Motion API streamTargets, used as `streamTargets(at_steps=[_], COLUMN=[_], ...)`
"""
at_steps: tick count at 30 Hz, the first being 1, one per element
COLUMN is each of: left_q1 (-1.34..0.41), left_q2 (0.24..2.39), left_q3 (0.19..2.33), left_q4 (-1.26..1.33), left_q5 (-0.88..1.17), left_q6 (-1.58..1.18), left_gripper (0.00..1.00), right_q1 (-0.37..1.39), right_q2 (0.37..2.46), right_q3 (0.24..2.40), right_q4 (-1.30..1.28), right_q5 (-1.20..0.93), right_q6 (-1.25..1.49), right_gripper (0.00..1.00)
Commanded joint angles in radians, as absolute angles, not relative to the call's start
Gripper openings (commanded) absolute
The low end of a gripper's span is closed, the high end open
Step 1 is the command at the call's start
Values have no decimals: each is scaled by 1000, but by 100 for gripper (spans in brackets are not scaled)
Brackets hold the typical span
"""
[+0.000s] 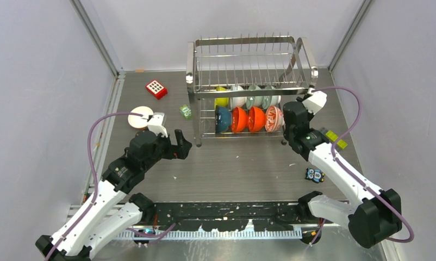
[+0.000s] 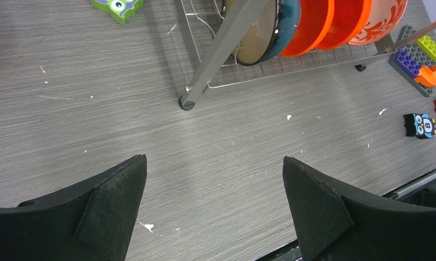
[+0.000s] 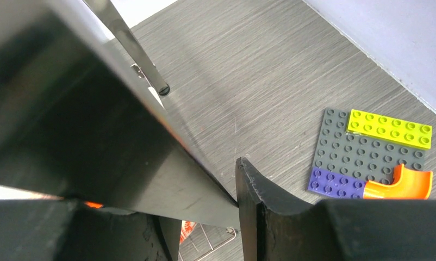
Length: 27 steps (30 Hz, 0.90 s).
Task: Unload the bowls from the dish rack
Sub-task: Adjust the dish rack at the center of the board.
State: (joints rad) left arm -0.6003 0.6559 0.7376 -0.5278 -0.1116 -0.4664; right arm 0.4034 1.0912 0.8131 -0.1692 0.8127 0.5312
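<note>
The dish rack [image 1: 248, 60] stands at the back centre. On its lower tier, on edge, are a dark blue bowl [image 1: 222, 118], two orange bowls [image 1: 238, 119] and a red-and-white patterned bowl [image 1: 274, 118]. Yellow, white and pale teal bowls [image 1: 254, 98] stand behind them. A white bowl [image 1: 140, 117] lies on the table at left. My left gripper [image 2: 215, 159] hovers open and empty over bare table, left of the rack's leg [image 2: 187, 103]. My right gripper [image 1: 285, 128] is at the rack's right end, its fingers straddling a steel bar [image 3: 123, 147]. A sliver of patterned bowl [image 3: 187, 228] shows between them.
A red block with white dots [image 1: 156, 88] and a green toy [image 1: 185, 111] lie left of the rack. A grey brick plate with coloured bricks [image 3: 368, 157] lies to its right, and an owl brick [image 1: 314, 174] nearer me. Walls close in on both sides.
</note>
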Motion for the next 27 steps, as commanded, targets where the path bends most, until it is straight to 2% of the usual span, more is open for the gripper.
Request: streamTargets(at_steps=[1,12,27], left_q1=[-603,-603,-603], left_q2=[640,627,614], left_q3=[738,727,722], left_q4=[-490,-470,-468], left_q5=[-123,-132,-152], left_q6=[-466,-465,-458], left_gripper=[96,96,96], right_q1=[460,582,691], right_q2=[1056,1033,1110], right_q3=[812,793,846], right_q4=[-240,-361,-369], right_q5=[781,836,850], right_q6=[768,969,1040], right_gripper=[22,24,28])
